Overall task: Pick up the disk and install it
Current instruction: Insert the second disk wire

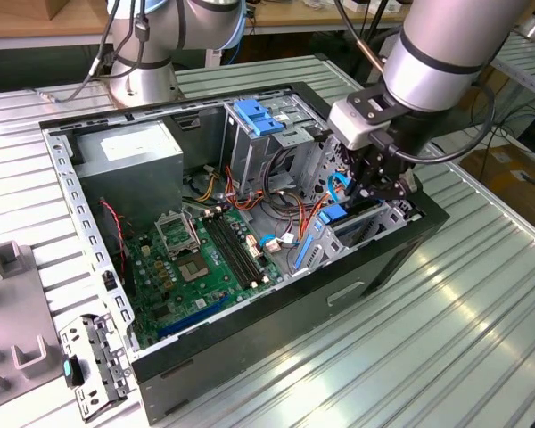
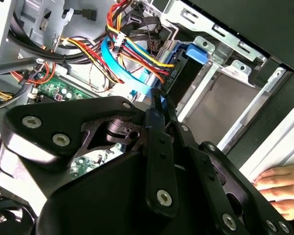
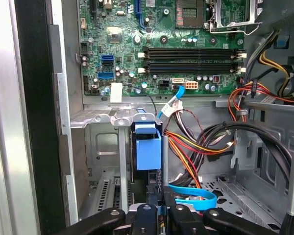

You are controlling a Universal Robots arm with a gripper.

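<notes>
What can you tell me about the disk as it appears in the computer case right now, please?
The disk stands on edge in a metal drive bay at the case's front corner, beside the motherboard. What shows of it is mostly blue plastic bracket and a dark edge; its label face is hidden. The end effector is shut on its end, black fingers pinching the blue rail. Bundled cables run close alongside.

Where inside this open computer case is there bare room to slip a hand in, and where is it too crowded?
Free: the bare metal bay floor between the drive cage wall and the black cable bundle, in the first wrist view. Outside, the ribbed table on the exterior view's right is open. Crowded: the gripper sits at the blue-railed disk, with orange, yellow and blue cables packed alongside.
</notes>
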